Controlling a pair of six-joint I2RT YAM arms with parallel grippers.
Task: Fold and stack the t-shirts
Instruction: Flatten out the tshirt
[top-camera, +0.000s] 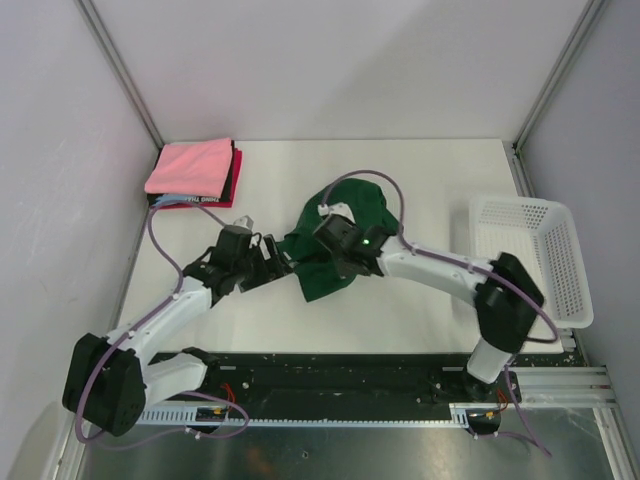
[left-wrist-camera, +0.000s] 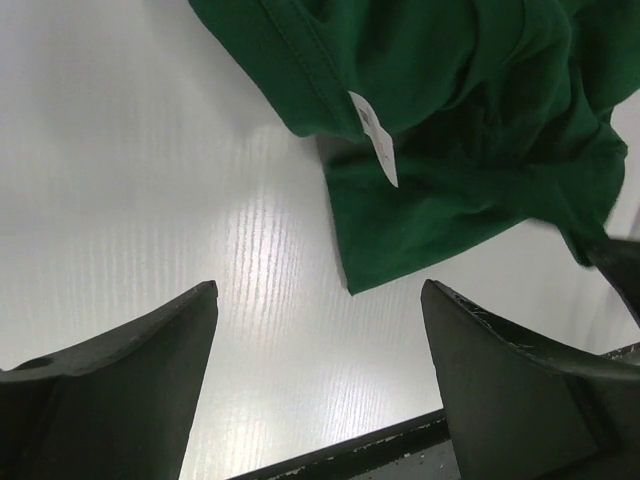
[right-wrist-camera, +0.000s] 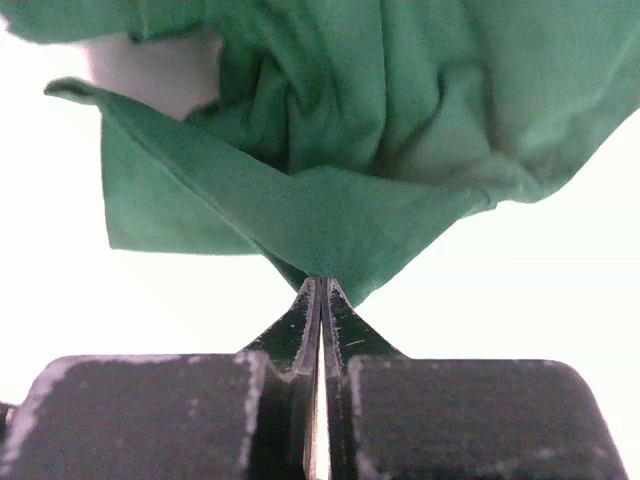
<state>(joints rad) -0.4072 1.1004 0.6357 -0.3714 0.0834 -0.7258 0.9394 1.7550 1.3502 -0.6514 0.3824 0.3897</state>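
Step in hand, as I judge it: getting hold of the crumpled green t-shirt (top-camera: 322, 272) so it can be opened out flat, first part of folding. It is lying bunched at the centre of the top view on the white table (top-camera: 420, 300), not folded yet.

The right end effector (right-wrist-camera: 320, 290) is pinching a fold of the green cloth, fingers pressed together with fabric rising in a peak straight from the tips. The left end effector (left-wrist-camera: 318, 300) is hovering spread wide and empty just left of the shirt, a hem corner lying between its fingers in its wrist view.

Next move is probably calling for the right one to lay its fold down and let go, the left staying open. Risk: catching two layers.

Cloth is looking soft, matte and thin, deeply creased, with a stitched hem and a small white label (left-wrist-camera: 375, 140). The folded stack (top-camera: 195, 170) is sitting at upper left, a neat rectangle, pink on top, black and red edges below. A rigid white mesh basket (top-camera: 560, 260) is standing at right.
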